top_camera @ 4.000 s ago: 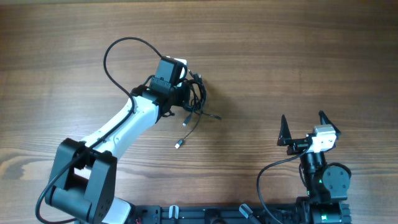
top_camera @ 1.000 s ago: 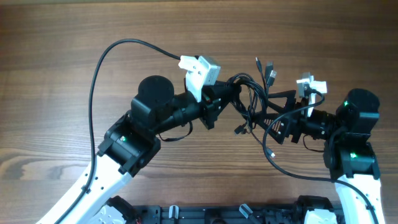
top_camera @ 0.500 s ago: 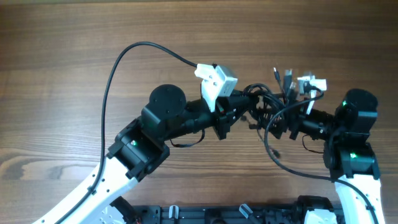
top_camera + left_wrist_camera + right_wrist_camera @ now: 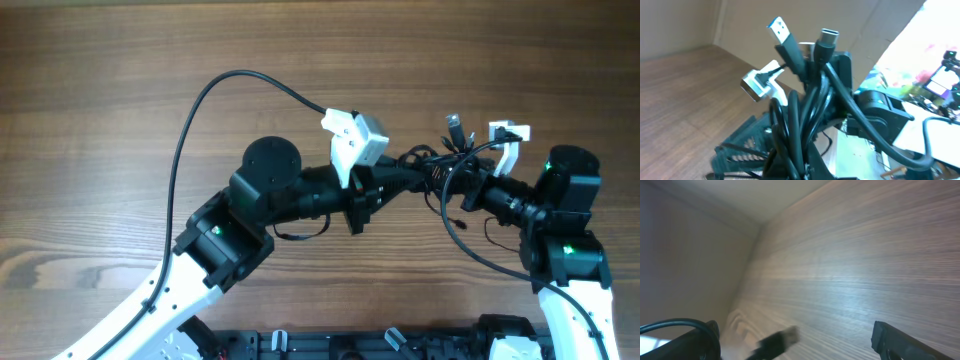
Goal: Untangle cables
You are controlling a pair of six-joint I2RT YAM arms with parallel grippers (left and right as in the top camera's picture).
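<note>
The wooden counter spans the whole view. Over it the left arm reaches to the middle, its jaws closed on the cables. The cables form one knotted bundle, apparently raised off the counter, between the two arms. The right arm faces the bundle from close by, its jaws spread wide and holding nothing. Two plugs stick up out of the clump.

As I judge it, the risk is that the right jaws close on several cords at once, so a pull tightens the knot. A plug could also snag in a loop and drag the bundle out of the left grip.
</note>
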